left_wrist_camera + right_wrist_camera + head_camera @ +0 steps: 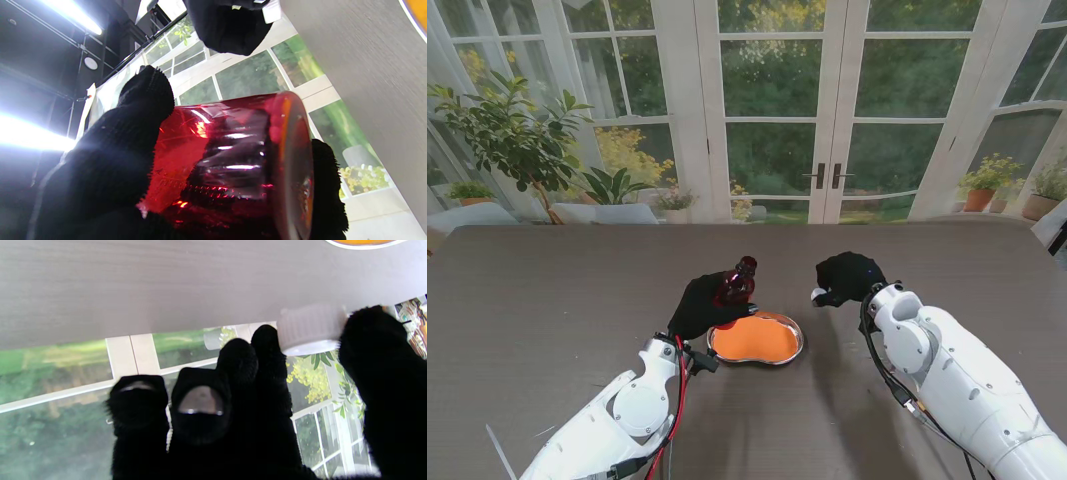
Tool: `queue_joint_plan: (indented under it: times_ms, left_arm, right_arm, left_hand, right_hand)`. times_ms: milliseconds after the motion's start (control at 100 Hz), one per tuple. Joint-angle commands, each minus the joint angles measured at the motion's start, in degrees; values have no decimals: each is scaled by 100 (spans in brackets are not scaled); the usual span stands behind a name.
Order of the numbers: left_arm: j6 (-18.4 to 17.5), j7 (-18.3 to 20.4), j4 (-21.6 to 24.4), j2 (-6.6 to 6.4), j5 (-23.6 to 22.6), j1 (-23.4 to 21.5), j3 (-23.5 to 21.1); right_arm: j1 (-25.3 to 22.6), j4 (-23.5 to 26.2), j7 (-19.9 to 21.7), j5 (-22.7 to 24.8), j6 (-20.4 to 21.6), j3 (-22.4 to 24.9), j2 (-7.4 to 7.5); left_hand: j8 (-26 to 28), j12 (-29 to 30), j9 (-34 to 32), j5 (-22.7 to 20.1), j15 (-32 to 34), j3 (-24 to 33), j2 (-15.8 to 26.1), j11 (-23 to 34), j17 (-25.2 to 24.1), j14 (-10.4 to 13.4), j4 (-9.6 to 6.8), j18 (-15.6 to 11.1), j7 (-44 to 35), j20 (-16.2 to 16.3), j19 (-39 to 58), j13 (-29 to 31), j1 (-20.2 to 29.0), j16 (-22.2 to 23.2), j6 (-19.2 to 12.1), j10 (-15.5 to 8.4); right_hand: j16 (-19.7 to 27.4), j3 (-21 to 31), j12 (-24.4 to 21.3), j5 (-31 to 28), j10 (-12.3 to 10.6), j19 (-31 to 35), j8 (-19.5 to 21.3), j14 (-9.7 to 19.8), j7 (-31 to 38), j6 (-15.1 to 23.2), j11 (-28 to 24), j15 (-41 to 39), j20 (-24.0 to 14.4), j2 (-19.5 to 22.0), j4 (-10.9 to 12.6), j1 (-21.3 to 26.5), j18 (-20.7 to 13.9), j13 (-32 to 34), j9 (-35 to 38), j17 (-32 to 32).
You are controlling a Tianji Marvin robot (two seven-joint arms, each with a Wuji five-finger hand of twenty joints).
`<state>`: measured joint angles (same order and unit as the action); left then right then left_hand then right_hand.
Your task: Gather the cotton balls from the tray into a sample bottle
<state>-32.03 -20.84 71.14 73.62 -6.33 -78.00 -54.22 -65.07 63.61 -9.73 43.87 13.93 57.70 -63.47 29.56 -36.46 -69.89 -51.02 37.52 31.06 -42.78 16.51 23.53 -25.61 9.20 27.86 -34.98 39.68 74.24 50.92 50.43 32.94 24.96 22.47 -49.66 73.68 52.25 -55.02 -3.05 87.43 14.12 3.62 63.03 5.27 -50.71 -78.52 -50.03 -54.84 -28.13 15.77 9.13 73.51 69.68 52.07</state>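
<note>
Soft daylight through the windows [772, 110]; ceiling strip lights [30, 133] flare badly, and the white cap [310, 328] looks perhaps motion-blurred.

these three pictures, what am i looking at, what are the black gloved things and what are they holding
They are one robot's two arms, each ending in a five-finger hand in a black glove. The wide picture looks down from its stand; the other two come from cameras on each wrist, looking along the fingers. On the grey table lies a metal tray with an orange surface inside. The left hand holds a red see-through sample bottle, tilted. The right hand pinches a white ribbed cap, probably the bottle's. I cannot make out any cotton balls.
</note>
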Motion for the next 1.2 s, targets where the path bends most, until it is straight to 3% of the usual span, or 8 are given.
queue_joint_plan:
  times_ms: [0,350,700,1190]
  left_arm:
    - [34,124,21,9,23,-1,-2]
    - [114,242,66,-38,29,-27,-27]
    - [134,349,82,-73,43,-47,-28]
    - [108,464,68,-106,47,-47,-9]
  right_arm:
    - [-65,210,103,-42,-54,54,0]
    - [-505,1397,445,-328,-364,619,-25]
    - [-721,2382,516,-628,-566,791,-88]
    - [-736,2917,635,-782,-448,564,-107]
  left_hand:
    - [-15,69,-499,-962,52,1685,1284,171,-84,133,160,-209,-747,100,225,18,957,40,-1692,-736]
    - [-12,71,-504,-965,51,1683,1282,171,-82,124,158,-219,-744,101,226,10,957,40,-1693,-715]
    - [-9,67,-505,-966,51,1687,1286,173,-86,127,155,-214,-744,101,226,7,964,39,-1696,-716]
    - [-3,68,-498,-973,51,1683,1286,169,-86,120,154,-205,-743,104,225,9,967,40,-1686,-707]
  right_hand:
    - [-43,506,57,-43,-155,349,156,131,542,525,-238,-183,41,450,547,717,-65,210,62,43]
    - [-36,450,62,-30,-107,353,174,98,524,478,-226,-174,23,498,576,748,-40,208,52,30]
    - [-32,418,72,-30,-98,348,206,101,500,451,-210,-165,9,512,591,764,-22,207,57,14]
    - [-26,388,97,-13,-119,335,249,113,465,481,-175,-138,1,551,603,751,-35,208,57,6]
